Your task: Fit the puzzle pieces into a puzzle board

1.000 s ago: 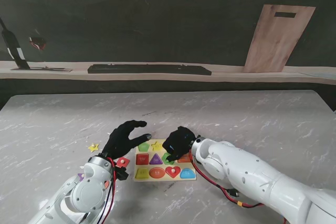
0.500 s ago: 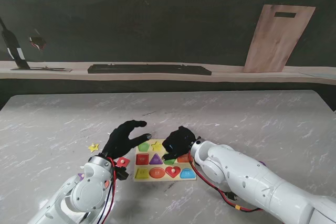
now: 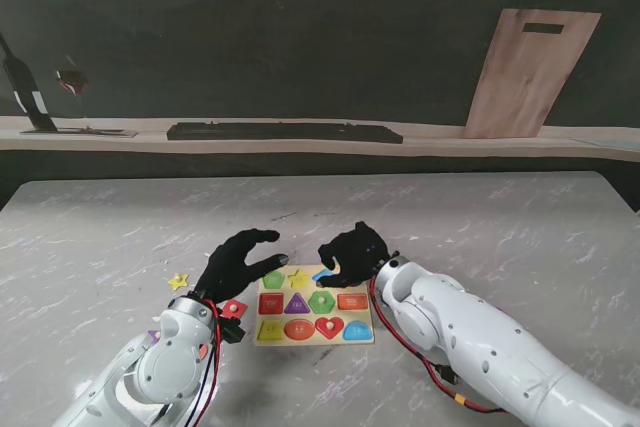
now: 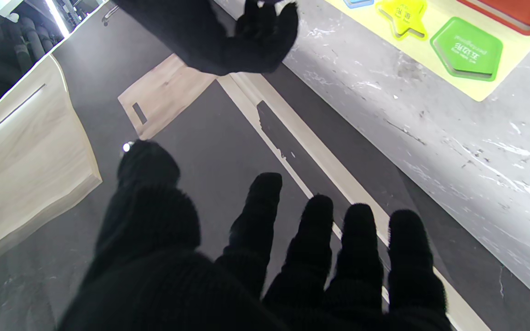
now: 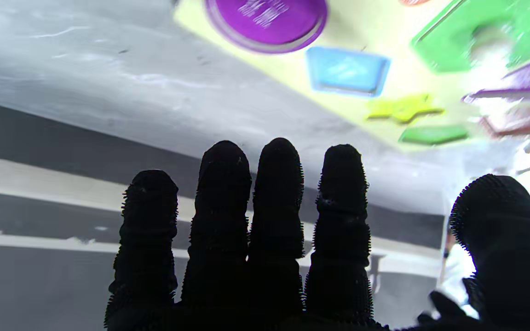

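Puzzle board lower centre of stand frame, most recesses empty. Right hand over board's far right corner, fingers spread, apparently empty. Left hand open beside board, empty. Loose yellow star left, unfitted.

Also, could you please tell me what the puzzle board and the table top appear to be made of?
Puzzle board: probably painted wood or fibreboard, matte pale yellow, with pieces sitting in cut recesses. Table top: marble-look grey with white veins, smooth with a slight sheen; stone or laminate, I cannot tell.

Left hand and right hand, both empty, fingers spread, palms down.
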Motion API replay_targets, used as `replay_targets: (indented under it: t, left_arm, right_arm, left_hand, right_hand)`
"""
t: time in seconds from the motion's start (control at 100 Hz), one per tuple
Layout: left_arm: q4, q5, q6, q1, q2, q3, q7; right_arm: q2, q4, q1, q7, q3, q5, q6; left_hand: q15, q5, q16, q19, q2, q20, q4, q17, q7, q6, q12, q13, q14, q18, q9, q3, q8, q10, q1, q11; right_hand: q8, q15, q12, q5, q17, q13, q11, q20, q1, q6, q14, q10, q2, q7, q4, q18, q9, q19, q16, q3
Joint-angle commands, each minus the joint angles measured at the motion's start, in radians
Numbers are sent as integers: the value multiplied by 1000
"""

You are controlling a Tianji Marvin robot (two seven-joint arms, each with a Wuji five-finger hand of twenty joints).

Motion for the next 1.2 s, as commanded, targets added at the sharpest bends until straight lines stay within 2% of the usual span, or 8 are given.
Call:
replay_targets:
  t: [0.0,0.1,0.18,0.27,0.46,0.59,0.92,1.19]
  left_arm:
    - [-2,-4,2,1,-3,2,-2]
    - [-2,-4,0,1,-3,2,-2]
    - [-2,-4,0,1,-2,2,-3]
    - [-1,-5,1,0,-2,3,-4]
    - [3,-5,2,-3,-1,5,-10]
    - [6,-5,4,-6,-1,8,-12]
    - [14,-9,10,-14,-1,15,-16]
    - [17,-11,13,-18,-3,19,-15]
  right_arm:
    - [30,-34,-26,25,34,-12,-8]
    - [55,-96,-86,99,155,-40,-88]
    - [74,-118,-120,138,238,-67,-185]
    - [90,-134,-159,159,314,-105,-251]
    - [111,-145,-235,203,441,-149,-326]
    - [121,-137,-279,212,504,-177,-341]
    - [139,-114,-357,115,607,-280,-346]
    - [149,-107,-389,63,647,-331,-344]
  left_hand:
    - [-19,24,-1,-11,26,11,30,-3,-17,-25,-7,35,-6,102,17,-25,-1,-10,-9,-13]
    - [-19,24,-1,-11,27,11,30,-3,-17,-26,-7,35,-6,102,17,-25,-1,-9,-10,-13]
    - [-19,24,-1,-11,27,11,30,-3,-17,-27,-7,34,-7,102,17,-25,0,-10,-10,-12]
    - [-19,24,-2,-11,27,11,30,-3,-17,-26,-7,34,-7,102,16,-24,0,-10,-8,-13]
    - [-20,23,-2,-11,27,10,30,-4,-17,-26,-7,33,-7,101,16,-25,0,-10,-9,-13]
    - [-20,25,-2,-12,28,10,30,-5,-16,-26,-7,34,-6,102,16,-25,0,-10,-9,-13]
    - [-20,25,-2,-11,26,10,30,-4,-17,-26,-7,33,-6,103,17,-26,0,-9,-10,-13]
    - [-20,-11,-2,-12,28,10,31,-5,-33,-23,-7,32,-8,103,14,-25,-6,-10,-11,-14]
  right_hand:
    - [-19,-31,2,-62,-17,-46,-17,10,-9,13,9,20,-16,-25,30,21,-56,1,-16,-3]
    - [-39,-125,-8,-158,-29,-100,-66,-16,25,-11,-16,-2,-63,-59,37,-6,-130,-57,-53,60]
    - [-50,-185,-14,-207,-20,-112,-93,-28,28,-27,-34,-20,-121,-72,31,-19,-172,-84,-75,177]
    - [-56,-241,-21,-228,-10,-99,-116,-43,32,-37,-46,-35,-167,-73,23,-25,-185,-115,-102,266]
    - [-68,-373,-39,-245,26,-61,-166,-85,128,-47,-60,-61,-331,-62,-1,-33,-184,-173,-169,430]
    - [-70,-354,-36,-246,53,-42,-163,-86,197,-56,-72,-76,-400,-44,-7,-46,-181,-167,-155,514]
    - [-79,-194,-18,-206,121,-1,-114,-29,207,-73,-102,-93,-441,-14,-35,-83,-140,-80,-75,532]
    - [-84,-157,-17,-197,139,9,-110,-11,211,-90,-118,-104,-484,-8,-44,-100,-133,-64,-57,546]
